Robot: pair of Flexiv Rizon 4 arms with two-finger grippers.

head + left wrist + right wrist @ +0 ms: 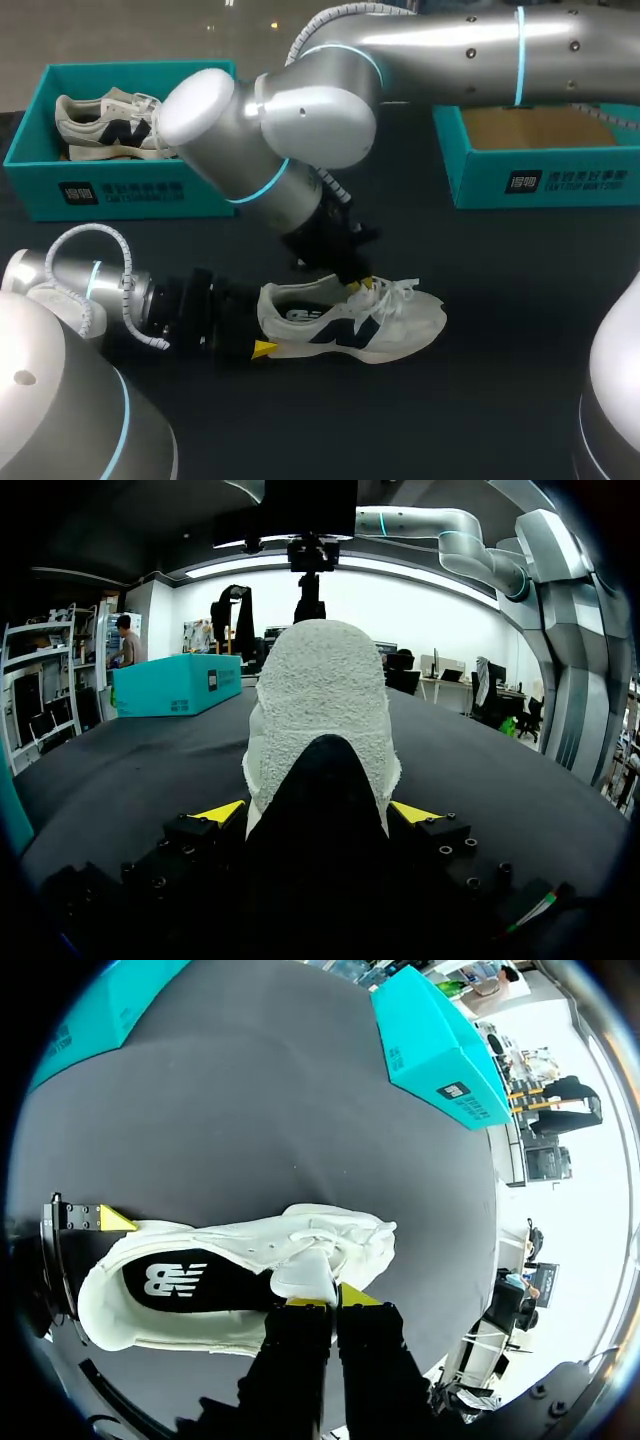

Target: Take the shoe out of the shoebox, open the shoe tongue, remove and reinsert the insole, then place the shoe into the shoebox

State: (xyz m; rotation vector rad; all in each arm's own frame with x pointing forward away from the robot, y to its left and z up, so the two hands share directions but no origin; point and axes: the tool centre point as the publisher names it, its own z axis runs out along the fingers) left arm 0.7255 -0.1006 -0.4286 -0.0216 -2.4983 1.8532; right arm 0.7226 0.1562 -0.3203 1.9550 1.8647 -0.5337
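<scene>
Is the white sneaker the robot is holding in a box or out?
Out. That white sneaker with a dark N lies on the black table, apart from both teal cardboard boxes.

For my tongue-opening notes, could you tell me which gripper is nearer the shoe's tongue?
Right. The right gripper pinches the tongue from above; the left gripper clasps the shoe at its heel.

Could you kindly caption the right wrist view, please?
Right hand pinching the tongue of a white fabric sneaker on the black table.
</scene>
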